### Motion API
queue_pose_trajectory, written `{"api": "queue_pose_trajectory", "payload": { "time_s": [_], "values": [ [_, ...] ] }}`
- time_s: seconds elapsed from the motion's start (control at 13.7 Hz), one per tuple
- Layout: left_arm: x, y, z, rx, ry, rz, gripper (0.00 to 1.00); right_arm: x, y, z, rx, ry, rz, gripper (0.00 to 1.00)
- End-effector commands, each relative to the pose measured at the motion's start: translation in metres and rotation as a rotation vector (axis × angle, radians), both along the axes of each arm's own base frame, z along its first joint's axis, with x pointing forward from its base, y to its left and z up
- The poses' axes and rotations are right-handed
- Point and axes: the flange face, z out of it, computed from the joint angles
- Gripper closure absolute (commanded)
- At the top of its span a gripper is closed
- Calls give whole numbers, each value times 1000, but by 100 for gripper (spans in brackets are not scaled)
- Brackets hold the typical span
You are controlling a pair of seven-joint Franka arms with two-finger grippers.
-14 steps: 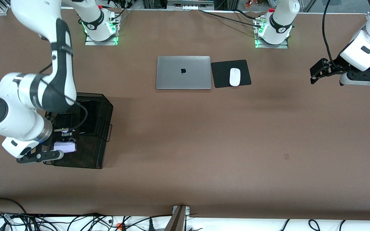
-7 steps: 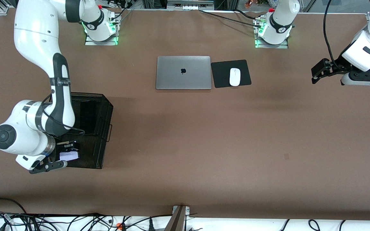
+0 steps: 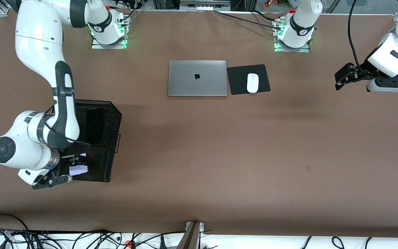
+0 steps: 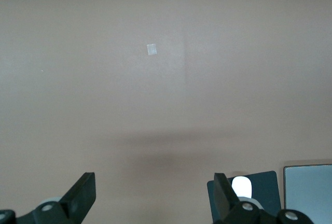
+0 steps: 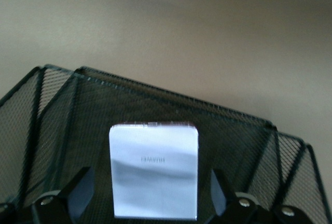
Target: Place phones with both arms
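Right wrist view: right tool (image 5: pixel 150 193) is sitting spread around the lavender flip phone (image 5: pixel 154 169), not pinching it, phone resting in the black mesh basket (image 3: pixel 107 138). Left tool (image 3: pixel 340 76) is waiting spread over bare bench (image 3: pixel 219 155).

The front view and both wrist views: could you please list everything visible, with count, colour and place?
Lavender-white flip phone: one, pale, in the mesh rack's compartment nearest the front camera.
Black slab phone: one, in a compartment farther from the camera.
Mesh rack: one, black, toward the right arm's end.
Laptop: one, silver, closed, mid-table.
Mouse pad: one, black, beside the laptop.
Mouse: one, white, on the pad.
Right gripper: open, either side of the flip phone.
Left gripper: open, waiting over bare table.
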Motion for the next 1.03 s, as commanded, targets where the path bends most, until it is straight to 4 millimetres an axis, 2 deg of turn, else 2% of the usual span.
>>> {"api": "queue_pose_trajectory", "payload": {
  "time_s": [0.0, 0.22, 0.44, 0.66, 0.73, 0.81, 0.88, 0.95],
  "values": [
    [2, 0, 5, 22, 2, -9, 0, -18, -10, 81, 41, 27, 0, 0],
    [2, 0, 5, 22, 3, -9, 0, -51, -13, 134, 10, 115, 17, 0],
    [3, 0, 4, 22, 5, -13, 0, -101, -11, 171, -19, 136, -32, 0],
    [2, 2, 5, 23, 6, -9, 0, -143, -12, 210, -58, 116, -111, 0],
    [2, 2, 4, 23, 10, -11, 0, -158, -6, 221, -74, 107, -140, 0],
    [2, 2, 4, 23, 10, -12, 0, -172, -11, 236, -84, 93, -176, 0],
    [2, 1, 4, 23, 10, -15, 0, -181, -7, 251, -91, 73, -179, 0],
    [1, 2, 4, 23, 13, -13, 0, -187, -12, 261, -99, 73, -188, 0]
  ]
}}
